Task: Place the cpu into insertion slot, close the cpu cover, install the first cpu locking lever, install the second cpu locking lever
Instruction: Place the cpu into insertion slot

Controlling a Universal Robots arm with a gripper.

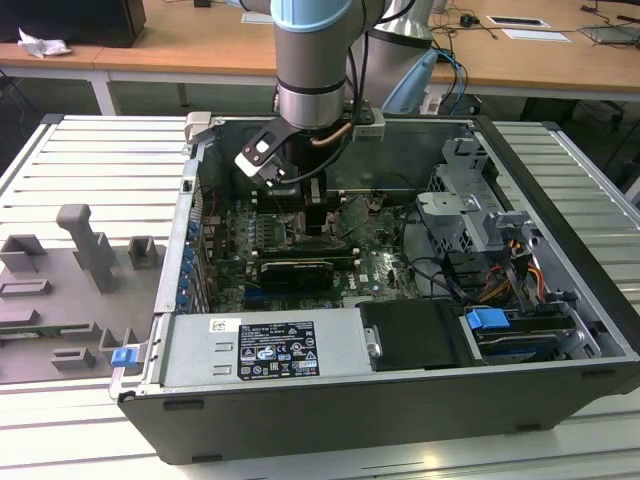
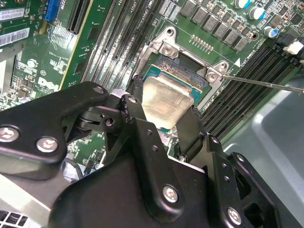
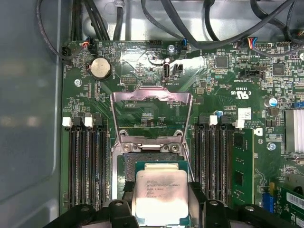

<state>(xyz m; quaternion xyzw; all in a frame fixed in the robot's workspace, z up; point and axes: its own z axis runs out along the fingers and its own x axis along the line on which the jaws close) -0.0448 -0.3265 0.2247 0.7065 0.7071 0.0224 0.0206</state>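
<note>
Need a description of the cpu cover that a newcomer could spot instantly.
Inside the open computer case, find the green motherboard; the insertion slot sits between its two banks of long black memory slots. Hinged at that slot's edge, the cpu cover is swung open: a thin silvery metal frame, the only part with a large square cut-out showing green board through it.

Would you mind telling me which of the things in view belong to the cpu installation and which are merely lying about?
Job in hand:
- gripper, closed on the cpu
- insertion slot, beneath the cpu
- cpu cover, swung open

Just there:
- memory slots
- coin battery
- cables
- power supply
- grey fixtures beside the case
</note>
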